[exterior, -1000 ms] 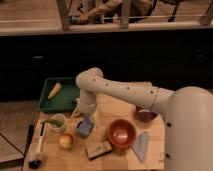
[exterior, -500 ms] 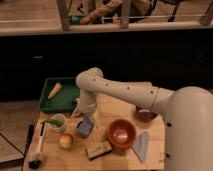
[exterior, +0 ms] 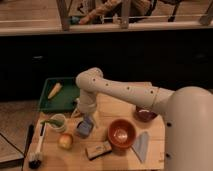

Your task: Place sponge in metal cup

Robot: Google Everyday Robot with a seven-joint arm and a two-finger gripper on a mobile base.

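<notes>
The blue-grey sponge [exterior: 85,127] sits tilted on the wooden table [exterior: 115,105], right of the cream-green mug. My gripper [exterior: 85,116] hangs from the white arm [exterior: 125,91] and points down directly above the sponge, at or just over its top edge. I cannot tell whether it touches the sponge. The metal cup does not show; the wrist and gripper cover the spot behind the sponge.
A green tray [exterior: 64,101] holding a yellow item [exterior: 55,90] lies at the back left. Around the sponge are a cream-green mug [exterior: 57,122], an apple [exterior: 65,141], a brush [exterior: 36,150], a tan block [exterior: 98,149], an orange bowl [exterior: 121,134], a dark red bowl [exterior: 146,115] and a pale wedge [exterior: 141,145].
</notes>
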